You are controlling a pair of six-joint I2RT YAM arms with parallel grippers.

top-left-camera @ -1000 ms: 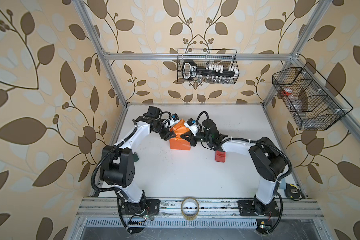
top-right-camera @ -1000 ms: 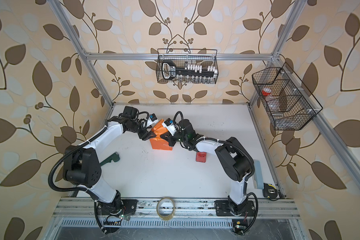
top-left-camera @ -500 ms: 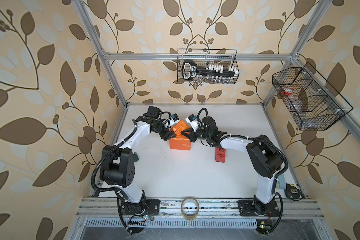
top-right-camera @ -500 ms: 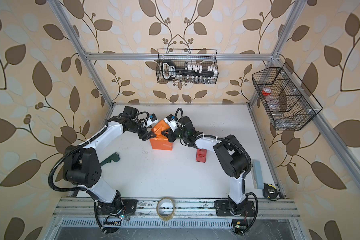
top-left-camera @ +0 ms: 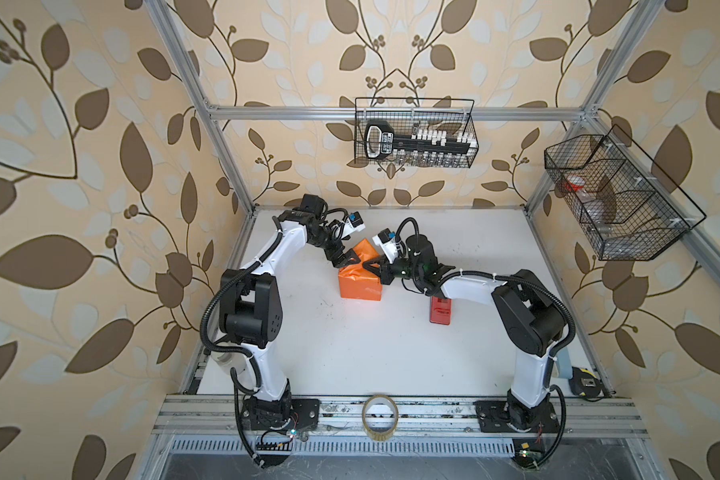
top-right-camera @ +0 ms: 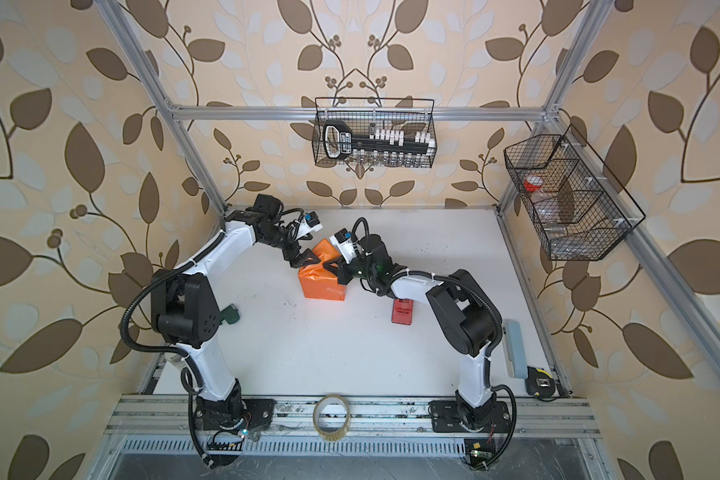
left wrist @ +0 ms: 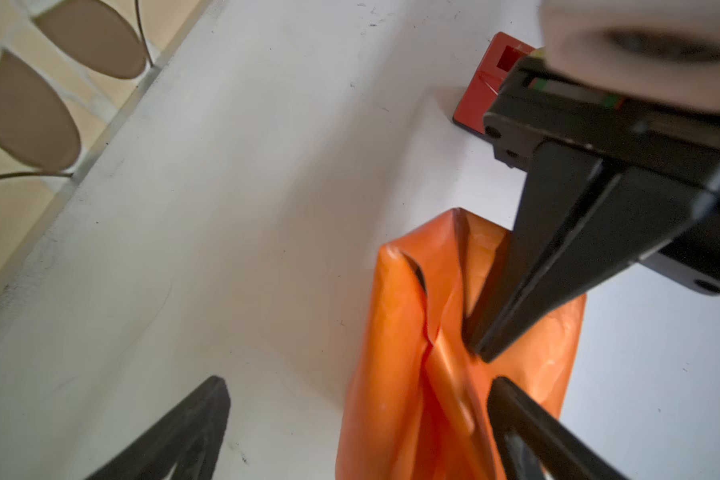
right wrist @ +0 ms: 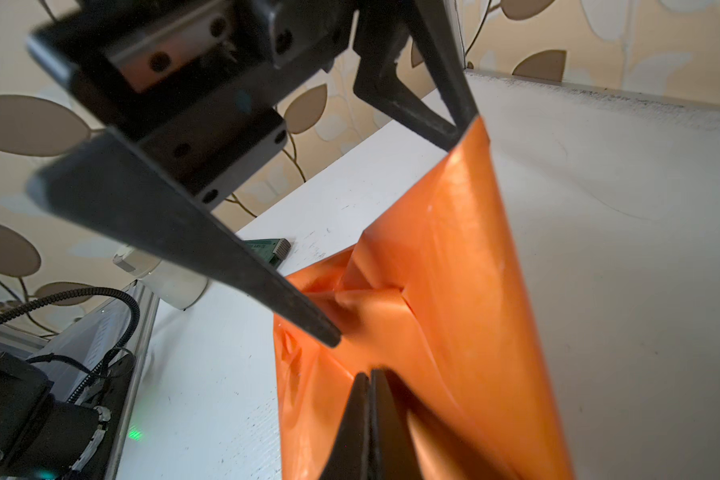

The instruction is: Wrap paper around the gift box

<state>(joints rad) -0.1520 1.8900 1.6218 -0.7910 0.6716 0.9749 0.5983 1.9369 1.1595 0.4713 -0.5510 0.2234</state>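
The white table (top-left-camera: 350, 353) fills the floor of the framed cell in both top views. The left arm (top-left-camera: 269, 257) and the right arm (top-left-camera: 472, 286) reach in from the near rail and meet over the table's far middle. A back-wall wire basket (top-left-camera: 414, 133) and a side-wall wire basket (top-left-camera: 618, 199) hang above.

The paper (top-left-camera: 360, 282), orange face outward, sits as a boxy parcel on the far middle of the table, between the two grippers. The gift box is fully covered by it and cannot be seen. The parcel's far side is loose, with creased folds and one flap rising to a point.

A tape roll (top-left-camera: 380, 417) stands on the near rail. A red tape dispenser (top-left-camera: 440, 313) lies on the table just right of the parcel, partly under the right arm.

The left gripper (top-left-camera: 347, 261) is spread wide over the loose side. In the right wrist view one of its fingertips (right wrist: 329, 336) touches the creased folds and the other is hidden behind the tip of the raised flap. The right gripper (top-left-camera: 368, 267) has its jaws pressed together with nothing visible between them, and its tip pushes against the folds.
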